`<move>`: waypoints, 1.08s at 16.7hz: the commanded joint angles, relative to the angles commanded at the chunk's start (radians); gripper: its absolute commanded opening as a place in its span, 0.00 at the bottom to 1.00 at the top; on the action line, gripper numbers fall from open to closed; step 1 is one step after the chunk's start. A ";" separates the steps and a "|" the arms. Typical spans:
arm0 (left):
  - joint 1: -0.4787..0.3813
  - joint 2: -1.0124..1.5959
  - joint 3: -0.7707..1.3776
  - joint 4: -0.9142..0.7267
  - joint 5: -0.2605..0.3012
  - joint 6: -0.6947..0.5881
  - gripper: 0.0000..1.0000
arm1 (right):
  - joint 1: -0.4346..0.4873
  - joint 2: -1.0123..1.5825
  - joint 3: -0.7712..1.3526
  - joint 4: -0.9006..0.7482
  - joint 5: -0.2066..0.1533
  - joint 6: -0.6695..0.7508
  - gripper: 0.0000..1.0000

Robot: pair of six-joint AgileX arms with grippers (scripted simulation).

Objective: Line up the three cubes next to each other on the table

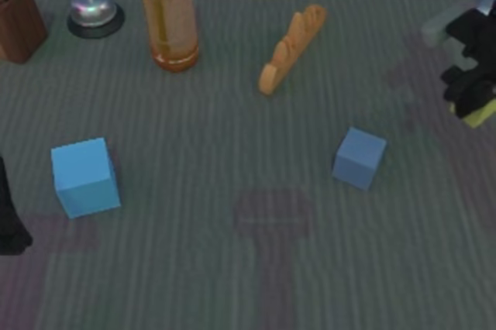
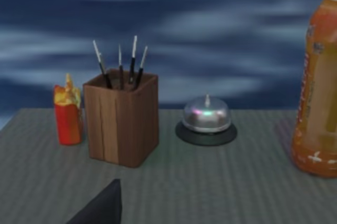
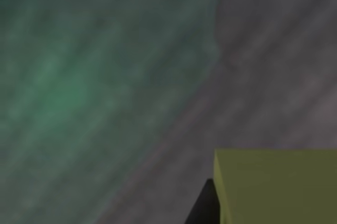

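Note:
The large sky-blue cube (image 1: 85, 177) rests on the table (image 1: 232, 268) at the left. At the right, the medium slate-blue cube (image 1: 359, 159) stands turned slightly. My right gripper (image 1: 471, 101) hangs at the right edge, shut on the small lime-green cube (image 1: 486, 115), of which only a corner shows from above. The right wrist view shows the lime-green cube (image 3: 276, 187) close up, one dark finger (image 3: 205, 208) against its side, the table (image 3: 105, 103) below. My left gripper (image 1: 12, 225) is parked at the left edge, open, with one fingertip (image 2: 102, 208) in its wrist view.
Along the back stand a wooden pen holder (image 1: 17, 20), a silver bell (image 1: 94, 11), a tall orange bottle (image 1: 166, 12) and a baguette (image 1: 292, 47). A red box of fries (image 2: 67, 116) sits beside the pen holder (image 2: 122, 121).

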 joint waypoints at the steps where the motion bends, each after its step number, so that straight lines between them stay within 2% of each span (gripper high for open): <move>1: 0.000 0.000 0.000 0.000 0.000 0.000 1.00 | 0.012 -0.003 -0.002 0.000 0.001 0.021 0.00; 6: 0.000 0.000 0.000 0.000 0.000 0.000 1.00 | 0.128 -0.044 -0.045 0.004 0.007 0.277 0.00; 14: 0.000 0.000 0.000 0.000 0.000 0.000 1.00 | 0.395 -0.148 -0.183 0.011 0.020 0.954 0.00; 18: 0.000 0.000 0.000 0.000 0.000 0.000 1.00 | 0.483 -0.199 -0.228 0.026 0.027 1.138 0.00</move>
